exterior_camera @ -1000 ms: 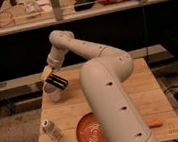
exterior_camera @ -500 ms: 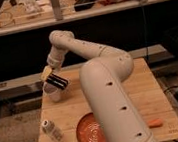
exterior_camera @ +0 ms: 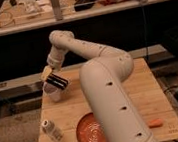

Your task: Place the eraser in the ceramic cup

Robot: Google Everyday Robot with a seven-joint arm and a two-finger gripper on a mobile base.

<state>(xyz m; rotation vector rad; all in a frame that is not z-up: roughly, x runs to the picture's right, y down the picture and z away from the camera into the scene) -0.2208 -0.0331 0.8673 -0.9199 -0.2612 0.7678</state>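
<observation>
The small off-white ceramic cup stands near the far left of the wooden table. My gripper hangs right above the cup's mouth, at the end of the white arm that reaches over from the right. A pale yellowish block, likely the eraser, sits at the gripper's upper left side, just over the cup.
A small white bottle with a dark label stands at the front left. An orange plate sits at the front, partly behind the arm. A small orange object lies at the front right. A rail and cluttered shelf run behind the table.
</observation>
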